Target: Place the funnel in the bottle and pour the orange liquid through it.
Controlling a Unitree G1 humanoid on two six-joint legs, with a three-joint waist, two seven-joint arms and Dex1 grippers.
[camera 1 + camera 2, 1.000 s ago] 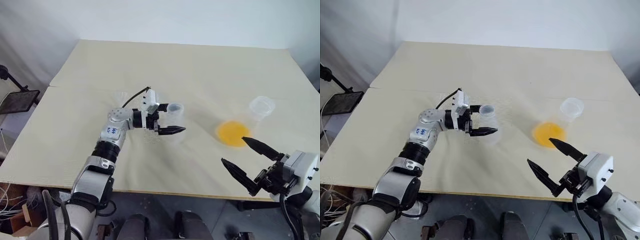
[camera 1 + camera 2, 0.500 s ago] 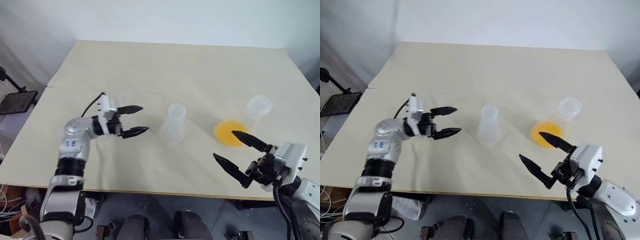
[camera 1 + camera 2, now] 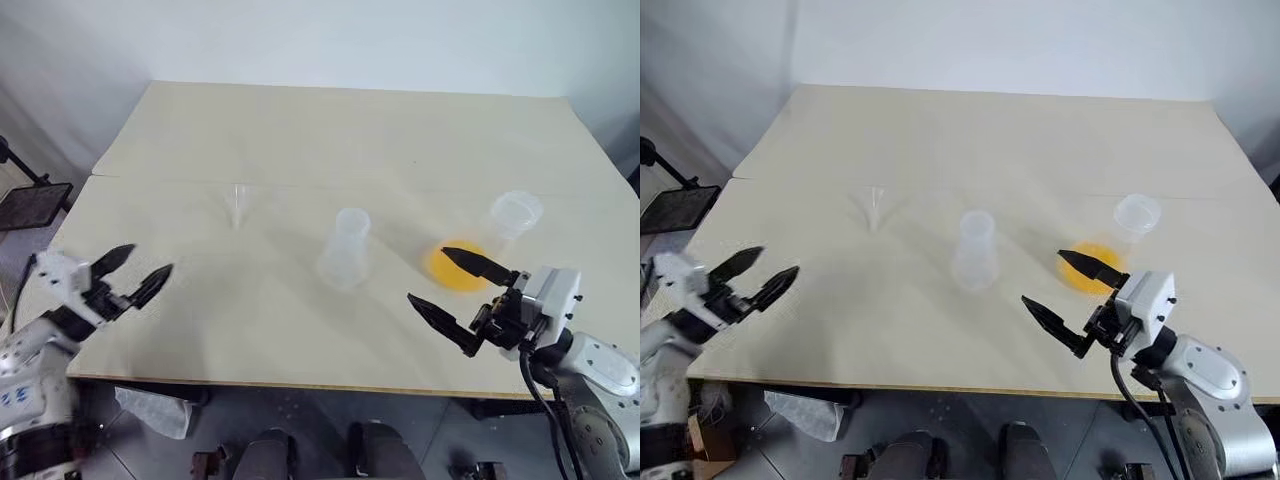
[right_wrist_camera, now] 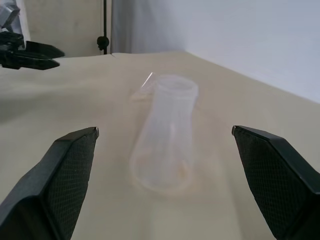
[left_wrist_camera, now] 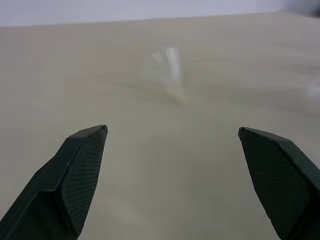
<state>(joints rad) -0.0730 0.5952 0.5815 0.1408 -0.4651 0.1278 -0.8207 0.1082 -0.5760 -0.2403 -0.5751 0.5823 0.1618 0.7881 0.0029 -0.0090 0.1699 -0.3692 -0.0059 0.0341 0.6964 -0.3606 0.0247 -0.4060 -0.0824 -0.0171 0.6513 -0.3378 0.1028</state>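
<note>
Nearest the robot, the right gripper [image 3: 462, 300] hangs over the near edge of the tabletop [image 3: 330, 130] toward its right corner, its two black fingers spread wide with nothing between them, pointing roughly level and angled inward across the table. Its upper fingertip overlaps the left side of the orange liquid [image 3: 452, 270], a shallow yellow-orange pool in the base of the larger flask [image 3: 505, 228], whose clear neck and round mouth rise just beyond the pool, close to the right edge. Whether that fingertip touches the glass cannot be told. At the opposite side, the left gripper [image 3: 135, 272] sits by the near left corner, out at the left edge, likewise empty with its fingers parted, reaching level and forward from an arm drawn out to the side. It is well apart from every vessel. Farther in, about midway along the table's width, the bottle [image 3: 345, 250] stands upright on its flared base, clear and empty, its narrow neck open at the top; in the right wrist view it stands centred between that gripper's spread fingers but some way ahead of them. Beyond the bottle and to its left lies the funnel [image 3: 239, 203], faint against the cloth, near the middle of the left half of the tabletop, ahead of the left gripper and apart from it.
</note>
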